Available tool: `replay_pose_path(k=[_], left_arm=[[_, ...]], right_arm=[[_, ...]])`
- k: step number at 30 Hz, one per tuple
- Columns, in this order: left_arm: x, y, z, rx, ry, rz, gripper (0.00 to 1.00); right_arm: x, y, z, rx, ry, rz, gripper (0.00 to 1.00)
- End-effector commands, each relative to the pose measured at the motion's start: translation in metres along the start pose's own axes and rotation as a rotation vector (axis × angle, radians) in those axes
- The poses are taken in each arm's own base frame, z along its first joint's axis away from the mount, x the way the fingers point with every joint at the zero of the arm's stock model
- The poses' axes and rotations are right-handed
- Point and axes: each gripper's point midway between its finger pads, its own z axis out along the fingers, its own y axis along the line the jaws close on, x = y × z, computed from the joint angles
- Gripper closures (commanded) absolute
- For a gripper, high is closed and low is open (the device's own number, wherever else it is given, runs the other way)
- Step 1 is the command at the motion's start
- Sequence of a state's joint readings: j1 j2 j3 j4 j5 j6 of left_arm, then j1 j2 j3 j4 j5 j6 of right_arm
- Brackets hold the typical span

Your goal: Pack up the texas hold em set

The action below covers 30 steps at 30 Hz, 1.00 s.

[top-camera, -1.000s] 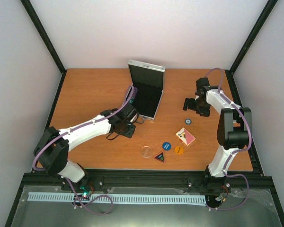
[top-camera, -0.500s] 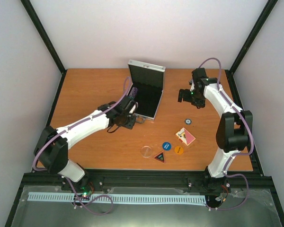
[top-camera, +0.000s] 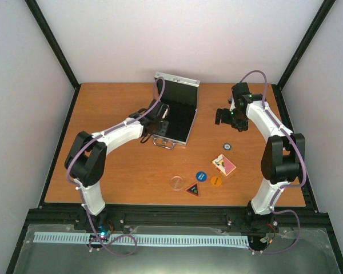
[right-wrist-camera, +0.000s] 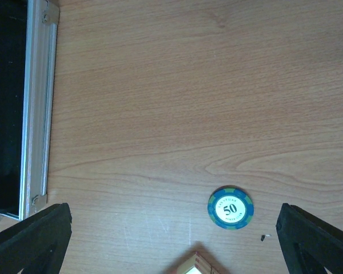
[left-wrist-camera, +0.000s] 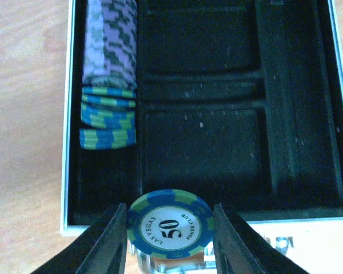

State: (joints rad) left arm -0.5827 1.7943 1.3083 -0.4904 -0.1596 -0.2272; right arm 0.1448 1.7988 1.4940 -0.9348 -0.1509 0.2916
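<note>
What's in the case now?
A row of purple and blue-green chips in the case's left slot; other compartments show bare lining. The left gripper's held chip hides some near wall.

a wooden table (top-camera: pixel 108 108) with an orange-brown grain is seen from above, closed in at the back and sides by plain white walls (top-camera: pixel 183 34), with two black posts (top-camera: pixel 51 43) slanting up from its far corners. along its near edge a black rail (top-camera: pixel 177 216) is laid, and just in front of that a long white slotted strip (top-camera: pixel 160 240) is set across a dull grey sheet (top-camera: pixel 177 261).
</note>
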Motion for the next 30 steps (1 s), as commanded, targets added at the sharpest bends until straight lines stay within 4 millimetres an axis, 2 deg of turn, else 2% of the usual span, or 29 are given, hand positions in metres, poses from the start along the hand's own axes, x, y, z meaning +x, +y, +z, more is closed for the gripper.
replay_pose_path(k=[1,8,16,19,21,24,28,30], left_arm=[[-0.045,0.006,0.008,-0.035,-0.142,-0.026,0.7],[-0.042,0.019,0.03,-0.07,-0.175,-0.06,0.7],[-0.034,0.032,0.038,-0.085,-0.194,-0.097,0.71],[-0.035,0.034,0.034,-0.084,-0.197,-0.102,0.7],[-0.041,0.033,0.024,-0.076,-0.21,-0.085,0.67],[-0.057,0.032,-0.003,-0.064,-0.244,-0.067,0.59],[-0.075,0.034,-0.04,-0.039,-0.267,-0.052,0.45],[-0.079,0.038,-0.058,-0.029,-0.273,-0.065,0.38]], right_arm=[[0.005,0.002,-0.01,-0.007,0.0,-0.017,0.0],[0.012,-0.001,-0.012,0.002,0.013,-0.016,0.0],[0.015,-0.001,-0.011,0.005,0.025,-0.008,0.0],[0.013,0.0,-0.012,0.001,0.022,-0.008,0.0],[0.012,0.001,-0.011,-0.002,0.021,-0.009,0.0],[0.013,0.004,-0.009,-0.005,0.031,-0.024,0.0],[0.016,0.009,-0.005,-0.001,0.044,-0.057,0.0],[0.022,0.005,0.0,0.027,0.064,-0.074,0.0]])
